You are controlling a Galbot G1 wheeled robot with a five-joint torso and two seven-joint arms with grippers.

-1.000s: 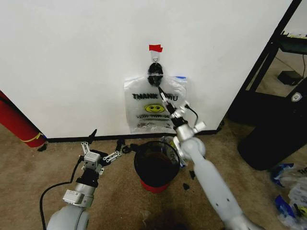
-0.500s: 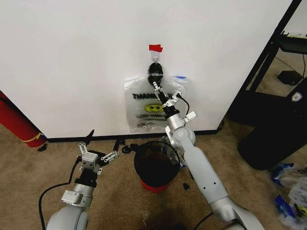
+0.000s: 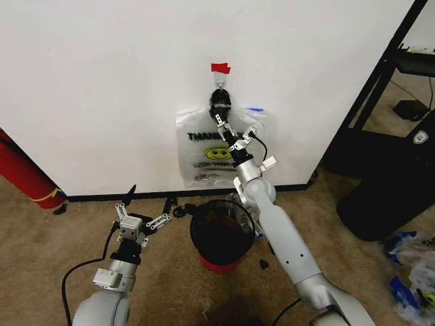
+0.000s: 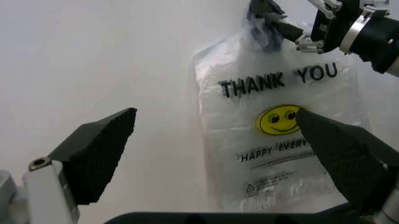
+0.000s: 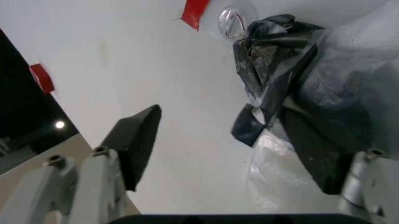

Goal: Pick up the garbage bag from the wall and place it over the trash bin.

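Observation:
The garbage bag (image 3: pixel 216 157) hangs flat on the white wall (image 3: pixel 102 88) from a small hook (image 3: pixel 219 81) under red tape (image 3: pixel 220 68). It is see-through, with THANK YOU lettering and a yellow smiley (image 4: pixel 280 119). Its dark bunched handles (image 5: pixel 272 63) sit at the hook. My right gripper (image 3: pixel 232 132) is raised against the bag's upper part, open, just below the handles; one finger (image 5: pixel 133 138) is off to the side of them. The black trash bin (image 3: pixel 223 233) with a red base stands on the carpet below. My left gripper (image 3: pixel 140 219) hovers low and open, left of the bin.
A red cylinder (image 3: pixel 24 173) leans at the left by the black baseboard (image 3: pixel 102 196). A black shelf frame (image 3: pixel 370 88) and a dark bin-like object (image 3: pixel 384 204) stand at the right. Loose plastic bags (image 3: pixel 411 272) lie on the floor at far right.
My right gripper has risen from the bag's lettering toward the handles, and its fingers have narrowed. The left arm has barely shifted.

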